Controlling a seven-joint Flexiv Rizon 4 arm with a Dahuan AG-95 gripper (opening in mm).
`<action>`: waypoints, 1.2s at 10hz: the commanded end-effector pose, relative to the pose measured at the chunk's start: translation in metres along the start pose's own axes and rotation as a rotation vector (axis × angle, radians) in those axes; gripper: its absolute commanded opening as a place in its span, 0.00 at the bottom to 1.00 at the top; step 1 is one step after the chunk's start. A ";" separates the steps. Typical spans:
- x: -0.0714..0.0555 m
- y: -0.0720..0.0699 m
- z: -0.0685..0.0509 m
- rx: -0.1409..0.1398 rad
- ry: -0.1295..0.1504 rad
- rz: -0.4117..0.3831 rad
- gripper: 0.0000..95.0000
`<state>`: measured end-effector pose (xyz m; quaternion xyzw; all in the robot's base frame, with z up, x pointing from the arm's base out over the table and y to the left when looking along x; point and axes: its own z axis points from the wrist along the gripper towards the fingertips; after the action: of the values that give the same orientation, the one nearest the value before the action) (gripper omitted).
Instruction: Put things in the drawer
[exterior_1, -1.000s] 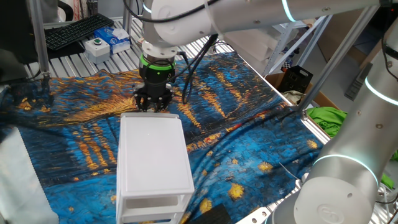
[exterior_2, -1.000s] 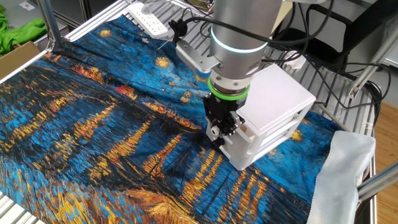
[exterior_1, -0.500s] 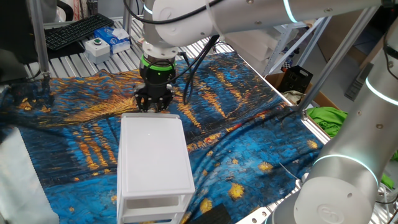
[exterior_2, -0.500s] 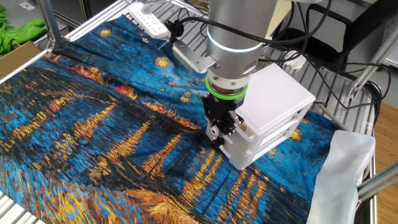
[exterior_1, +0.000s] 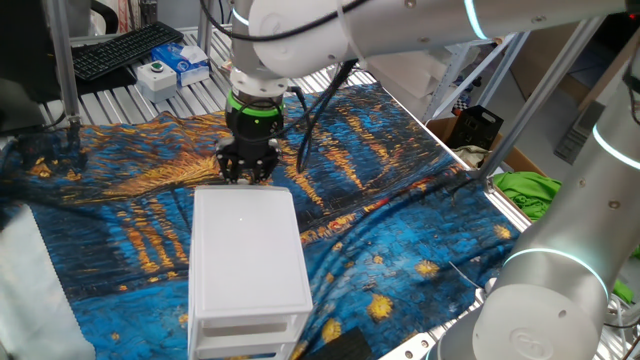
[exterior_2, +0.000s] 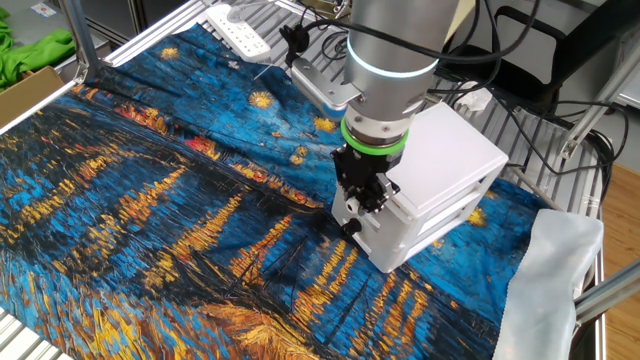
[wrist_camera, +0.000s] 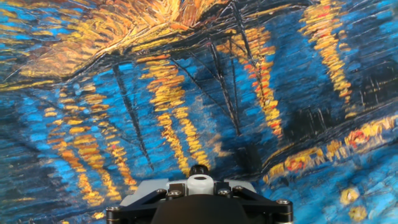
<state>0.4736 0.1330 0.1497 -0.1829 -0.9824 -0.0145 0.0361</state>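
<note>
The white two-drawer cabinet (exterior_1: 248, 250) stands on the blue and orange cloth; it also shows in the other fixed view (exterior_2: 440, 165). Its top drawer (exterior_1: 250, 322) looks pushed in. My gripper (exterior_1: 246, 170) hangs fingers-down at the cabinet's far end, close against it, well above the cloth; in the other fixed view it (exterior_2: 360, 198) sits at the cabinet's left end. Its dark fingers bunch together, so I cannot tell their spacing. The hand view shows only cloth and the gripper's base (wrist_camera: 198, 202). The wooden cube is hidden or out of view.
A painted cloth (exterior_2: 150, 200) covers the table. A crumpled white sheet (exterior_2: 555, 270) lies beside the cabinet. A keyboard (exterior_1: 125, 48) and small boxes (exterior_1: 175, 65) lie at the table's far edge. A power strip (exterior_2: 238, 32) lies at the edge in the other fixed view.
The gripper has shifted very slightly at the cabinet's end, a touch toward the cabinet. The cabinet has not visibly moved.
</note>
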 end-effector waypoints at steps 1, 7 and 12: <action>0.000 0.000 -0.001 -0.001 -0.003 0.001 0.00; 0.018 -0.006 0.001 -0.021 -0.027 0.003 0.00; 0.026 -0.008 0.003 -0.048 -0.041 0.012 0.00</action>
<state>0.4435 0.1335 0.1489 -0.1905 -0.9809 -0.0371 0.0118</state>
